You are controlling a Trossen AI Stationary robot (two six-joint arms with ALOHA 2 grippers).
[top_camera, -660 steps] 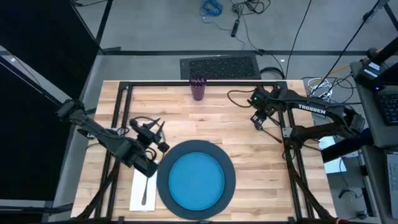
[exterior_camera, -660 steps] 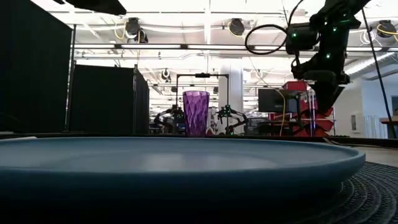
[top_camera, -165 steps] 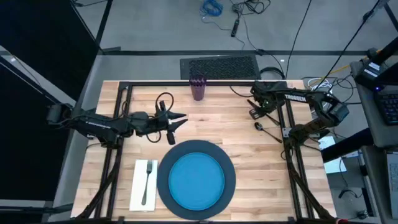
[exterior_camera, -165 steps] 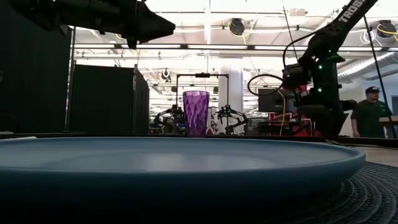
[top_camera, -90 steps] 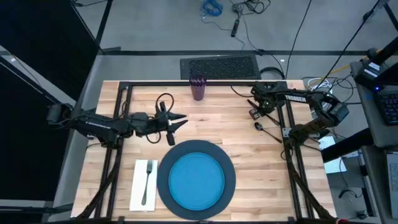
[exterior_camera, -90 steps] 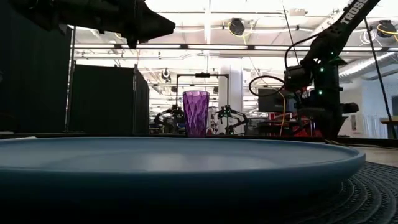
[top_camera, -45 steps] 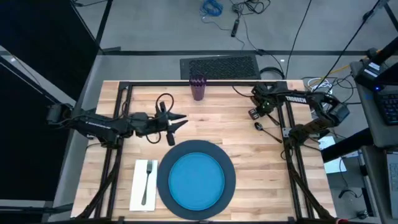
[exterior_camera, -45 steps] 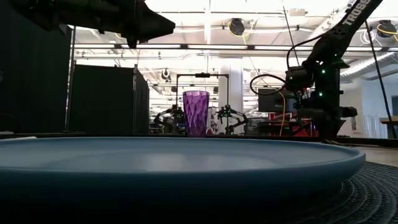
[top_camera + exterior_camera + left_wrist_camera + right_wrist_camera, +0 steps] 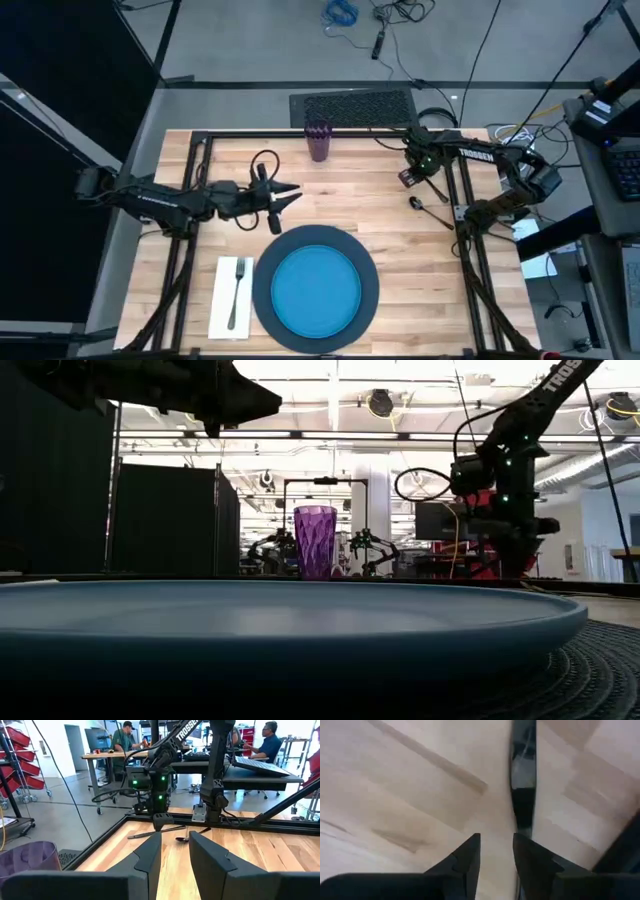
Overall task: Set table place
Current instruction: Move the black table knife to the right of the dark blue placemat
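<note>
A blue plate (image 9: 316, 290) sits on the dark round charger (image 9: 262, 290) near the table's front edge. Left of it, a fork (image 9: 236, 295) lies on the white napkin (image 9: 220, 300). The purple cup (image 9: 318, 141) stands at the far edge. A spoon (image 9: 414, 203) and a knife (image 9: 152, 833) lie on the wood at the far right. My right gripper (image 9: 406, 178) hovers open just over the knife, pointing down, and the dark blade (image 9: 523, 795) shows just beyond its fingertips. My left gripper (image 9: 290, 193) is open, held level above the table left of centre.
Black frame rails (image 9: 455, 200) run across the table beside the cutlery and along the far edge. A dark mat (image 9: 352, 106) lies beyond the far edge. Bare wood (image 9: 360, 200) lies between the two grippers. People sit at desks (image 9: 265, 740) in the room behind.
My right gripper has shifted a little toward the table's far edge and left, staying over the cutlery. The left arm and all tableware have kept still.
</note>
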